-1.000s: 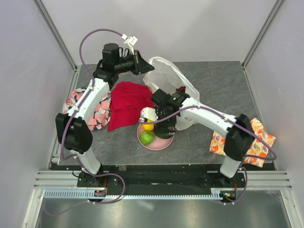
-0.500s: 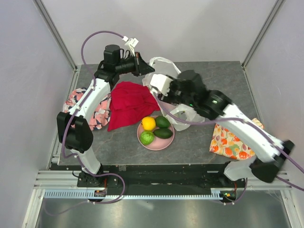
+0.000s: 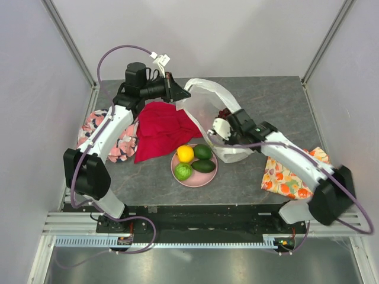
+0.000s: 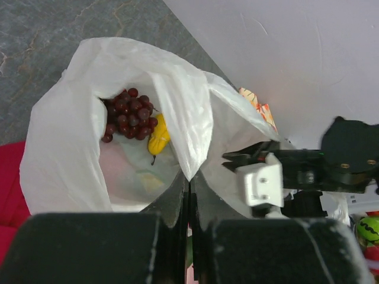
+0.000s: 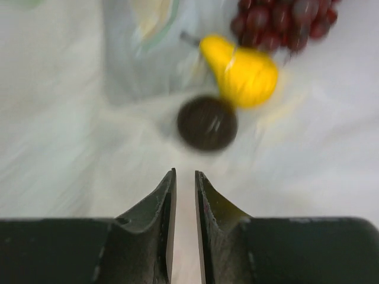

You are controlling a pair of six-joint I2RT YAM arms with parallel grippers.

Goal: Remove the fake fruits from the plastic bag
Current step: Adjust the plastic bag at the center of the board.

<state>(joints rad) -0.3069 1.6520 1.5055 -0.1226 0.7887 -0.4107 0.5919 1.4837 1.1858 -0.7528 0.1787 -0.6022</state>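
Grey marbled table (image 3: pixel 260 100) between pale walls carries everything. Nearest the arm bases sits a pink plate (image 3: pixel 195 184) holding a lime (image 3: pixel 183 171), a yellow-orange citrus (image 3: pixel 185 153) and two avocados (image 3: pixel 204 166), all outside the bag.

Just beyond the plate, the right tool (image 5: pixel 185 177) points into the mouth of the plastic bag (image 4: pixel 59 160). Its fingers are barely parted, with a thin slit between them and nothing in it, and they touch no fruit.

The yellow pear (image 5: pixel 246 74) lies ahead of those fingers and a little to their right in the wrist view, on the bag's floor. Its long axis slants from the narrow stem end at upper left to the fat end at lower right, so it sits crosswise to the slit. A dark round thing (image 5: pixel 207 123) lies between the fingers and the pear; the blur hides what it is. Past the pear, touching or nearly so, is the grape bunch (image 5: pixel 284 18).

The right arm is plainly the nearer one. Reaching the pear would, I judge, need the fingers spread wider and moved forward and to the right.

Farthest back, the left tool (image 4: pixel 188 188) is clenched on a fold of the bag's rim, holding the mouth up and open
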